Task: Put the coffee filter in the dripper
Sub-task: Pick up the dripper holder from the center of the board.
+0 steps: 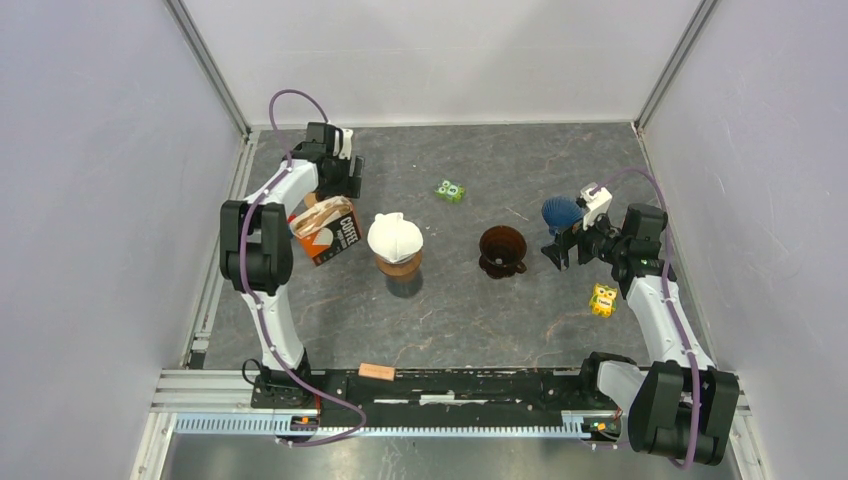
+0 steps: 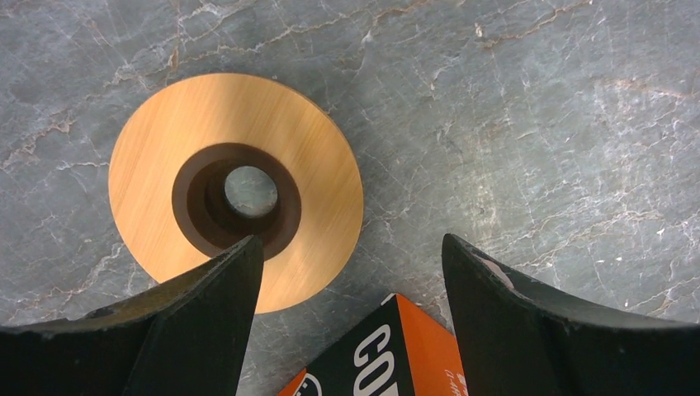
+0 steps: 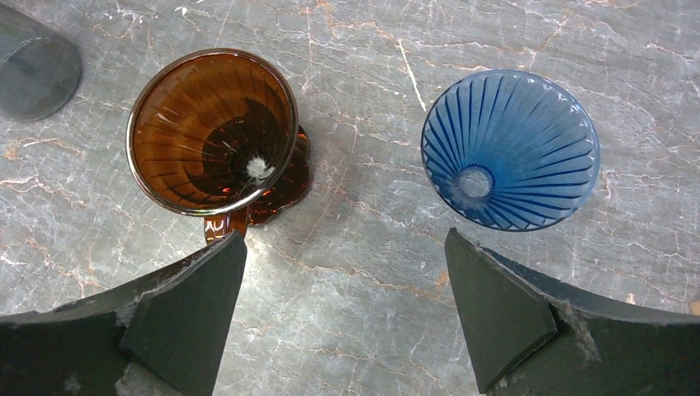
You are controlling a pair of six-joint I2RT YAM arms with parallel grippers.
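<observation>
Coffee filter (image 1: 395,237), white, sits on a brown base, well apart from both grippers. Left gripper (image 2: 351,246) gapes empty; right gripper (image 3: 344,238) gapes empty near amber dripper (image 3: 213,132).

- The box (image 2: 388,351) was cut off by the bottom edge of the left wrist view; only "CO" of its lettering showed.
- The wooden ring (image 2: 235,148) had its near rim hidden behind a finger (image 2: 198,322) of the left tool (image 2: 351,247); from above, the arm and the box covered nearly all of it.
- A grey cup (image 3: 33,70) was blurred and cropped by the left edge of the right wrist view.
- The brown dripper (image 3: 213,132) had its handle partly behind a finger of the right tool (image 3: 347,247).
- From above, the blue dripper (image 1: 560,212) was partly hidden by the right wrist.
- The filter (image 1: 395,236) covered most of the brown piece under it.
- The prints on the green block (image 1: 450,190) and the yellow block (image 1: 602,299) were too small to read.
</observation>
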